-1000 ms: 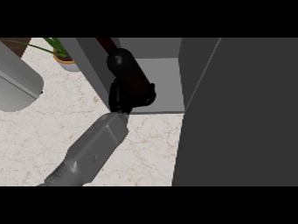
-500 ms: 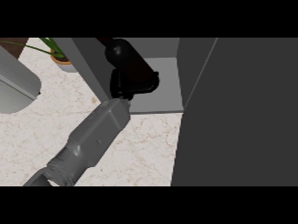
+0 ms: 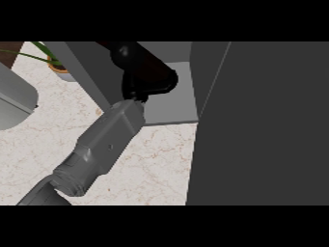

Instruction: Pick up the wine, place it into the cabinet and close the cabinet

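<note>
I've got the wine [image 3: 135, 60] clasped in my left hand [image 3: 150, 84], already inside the open cabinet [image 3: 174, 103], above its shelf floor. Placing step, I'd say. Next I lower it, let go, back out, then swing the door [image 3: 274, 125] closed.

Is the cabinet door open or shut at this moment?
Open. The cabinet door stands swung out at the view's right, and the hand with the wine reaches inside.

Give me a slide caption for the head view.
Hand holding the dark wine bottle inside the open cabinet.
</note>
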### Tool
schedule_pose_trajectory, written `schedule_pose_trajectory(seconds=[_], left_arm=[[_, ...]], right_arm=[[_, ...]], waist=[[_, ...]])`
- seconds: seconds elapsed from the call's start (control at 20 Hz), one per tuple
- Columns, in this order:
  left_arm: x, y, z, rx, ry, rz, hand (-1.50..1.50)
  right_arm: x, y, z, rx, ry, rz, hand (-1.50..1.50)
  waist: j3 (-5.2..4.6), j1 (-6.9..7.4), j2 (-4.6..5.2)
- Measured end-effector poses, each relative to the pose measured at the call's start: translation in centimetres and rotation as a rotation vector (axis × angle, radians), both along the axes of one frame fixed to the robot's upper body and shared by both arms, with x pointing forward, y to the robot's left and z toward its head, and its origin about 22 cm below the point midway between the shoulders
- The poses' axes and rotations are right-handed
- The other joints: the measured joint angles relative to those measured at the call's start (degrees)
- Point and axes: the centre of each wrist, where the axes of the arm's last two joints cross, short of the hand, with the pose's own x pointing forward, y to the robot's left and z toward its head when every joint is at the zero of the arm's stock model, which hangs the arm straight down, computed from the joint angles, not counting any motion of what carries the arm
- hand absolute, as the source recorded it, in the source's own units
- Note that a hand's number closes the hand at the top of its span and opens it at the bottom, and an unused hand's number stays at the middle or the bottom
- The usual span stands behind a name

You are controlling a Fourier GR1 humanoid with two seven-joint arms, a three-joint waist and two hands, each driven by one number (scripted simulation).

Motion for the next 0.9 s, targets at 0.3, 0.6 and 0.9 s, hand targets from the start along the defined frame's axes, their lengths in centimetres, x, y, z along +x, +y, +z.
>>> schedule_pose_trajectory(seconds=[0.3, 0.6, 0.9], left_arm=[[-0.2, 0.3, -0.4, -0.017, -0.006, 0.018, 1.5], [-0.8, 0.2, -1.1, -0.011, 0.014, 0.014, 1.5], [-1.7, -0.6, -1.6, -0.006, 0.026, 0.007, 1.5]], right_arm=[[0.7, 0.0, -0.1, -0.005, -0.007, 0.02, -1.5], [1.1, 0.4, -0.1, -0.001, -0.013, 0.035, -1.5], [1.3, 0.7, -0.6, 0.001, -0.014, 0.063, -1.5]], waist=[[0.04, -1.06, 0.19], [0.03, -1.98, 0.28], [0.0, -3.16, 0.5]])
